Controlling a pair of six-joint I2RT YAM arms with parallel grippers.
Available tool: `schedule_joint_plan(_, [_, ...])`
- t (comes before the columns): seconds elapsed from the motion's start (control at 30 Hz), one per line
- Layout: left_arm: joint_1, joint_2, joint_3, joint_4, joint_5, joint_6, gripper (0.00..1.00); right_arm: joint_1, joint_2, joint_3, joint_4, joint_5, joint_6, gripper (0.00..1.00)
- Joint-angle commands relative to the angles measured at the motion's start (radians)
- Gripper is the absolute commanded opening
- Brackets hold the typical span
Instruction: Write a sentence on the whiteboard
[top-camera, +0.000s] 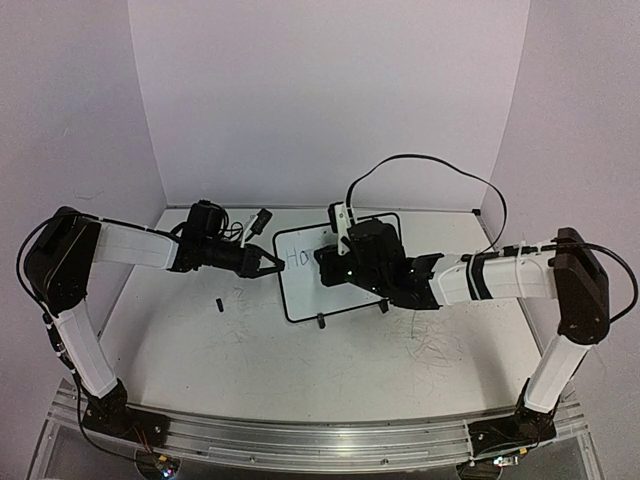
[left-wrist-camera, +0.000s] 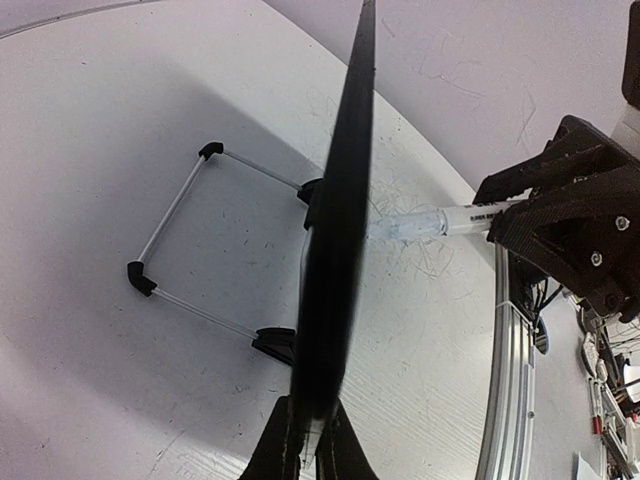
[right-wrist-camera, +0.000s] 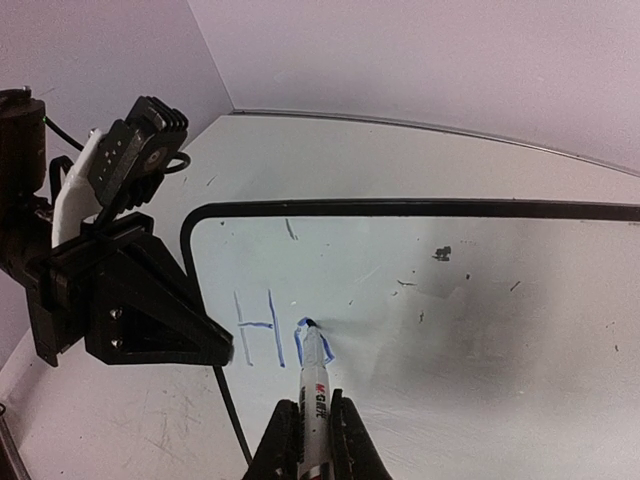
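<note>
The right gripper (right-wrist-camera: 312, 432), closed on the marker (right-wrist-camera: 313, 385), sets its tip on the whiteboard (right-wrist-camera: 470, 320) directly ahead, just right of the sentence's (right-wrist-camera: 258, 326) "H"; blank board runs rightward, its far-left edge pinched in the closed left gripper (left-wrist-camera: 312, 455).

I seem to be working in a robotics lab test cell. Plain white panels (top-camera: 330, 100) wall in a scuffed white table (top-camera: 300, 370), with an aluminium mounting rail (top-camera: 320, 440) along its near edge and a loose black cable (top-camera: 430, 160).
</note>
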Motion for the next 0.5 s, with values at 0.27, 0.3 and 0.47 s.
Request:
schedule_joint_plan(0.27, [0.008,-0.045,0.007,-0.026,-0.006,-0.003,0.0,-0.005,-0.035,-0.037,-0.007,0.047,0.018,0.0])
schedule_joint_plan(0.3, [0.008,-0.045,0.006,-0.026,-0.006,-0.003,0.0,-0.005,-0.042,-0.038,-0.007,0.039,0.018,0.0])
schedule_joint_plan(0.47, [0.008,-0.047,0.004,-0.027,-0.015,0.0,0.0,-0.003,-0.162,-0.095,0.032,-0.042,0.013,0.0])
